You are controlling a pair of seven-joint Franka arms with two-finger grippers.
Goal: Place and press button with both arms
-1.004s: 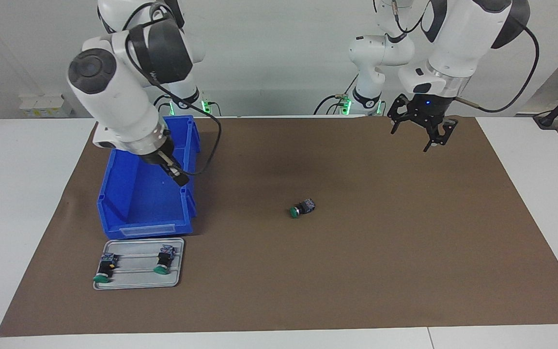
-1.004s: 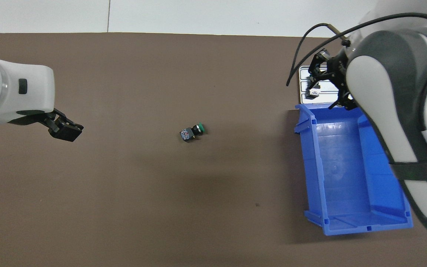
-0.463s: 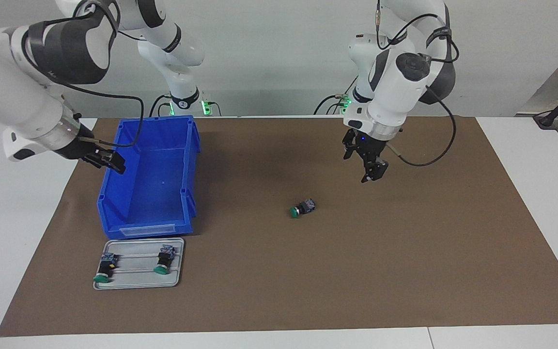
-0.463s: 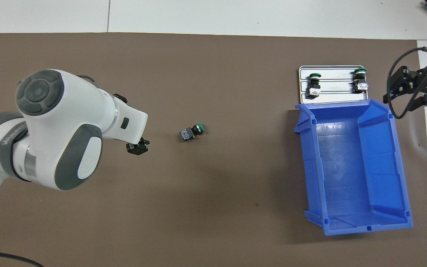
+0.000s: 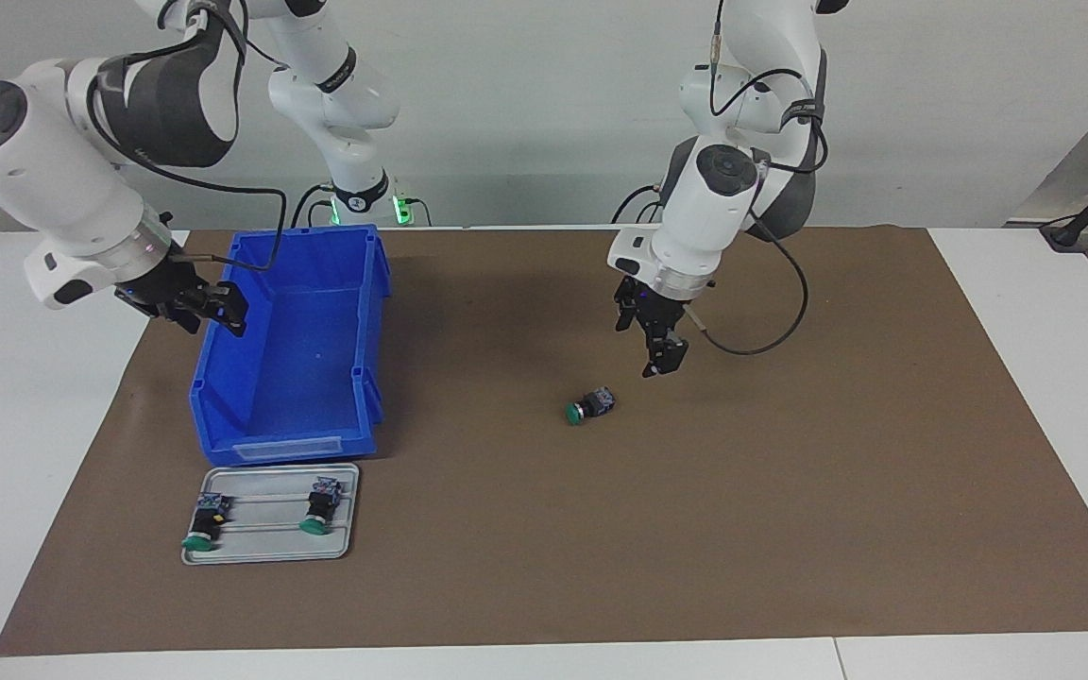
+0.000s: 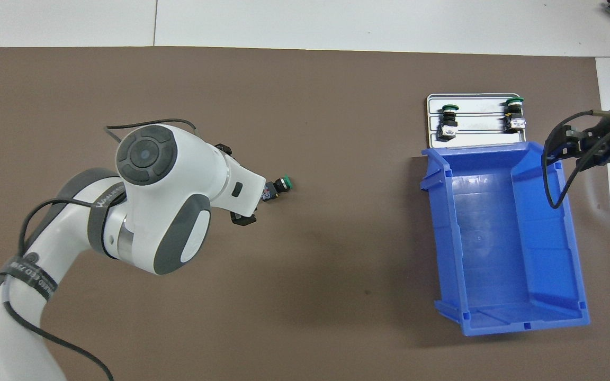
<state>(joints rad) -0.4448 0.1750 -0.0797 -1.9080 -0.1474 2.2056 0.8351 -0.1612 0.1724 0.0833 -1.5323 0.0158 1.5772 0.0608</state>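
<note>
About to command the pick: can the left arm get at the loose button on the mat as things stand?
Probably yes. The left tool hangs open above the mat, close beside the button, which lies on its side with nothing around it. The bin and tray sit well off toward the right arm's end.

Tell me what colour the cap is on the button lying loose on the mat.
Green; the button shows it best in the facing view.

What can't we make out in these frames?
- Overhead view: left end effector is mostly hidden under its own arm; only a tip shows.
- Overhead view: button is barely covered by that arm; its green cap and most of its dark body show.
- Overhead view: right end effector is crossed by its cable, and its arm is cut off by the picture's edge.
</note>
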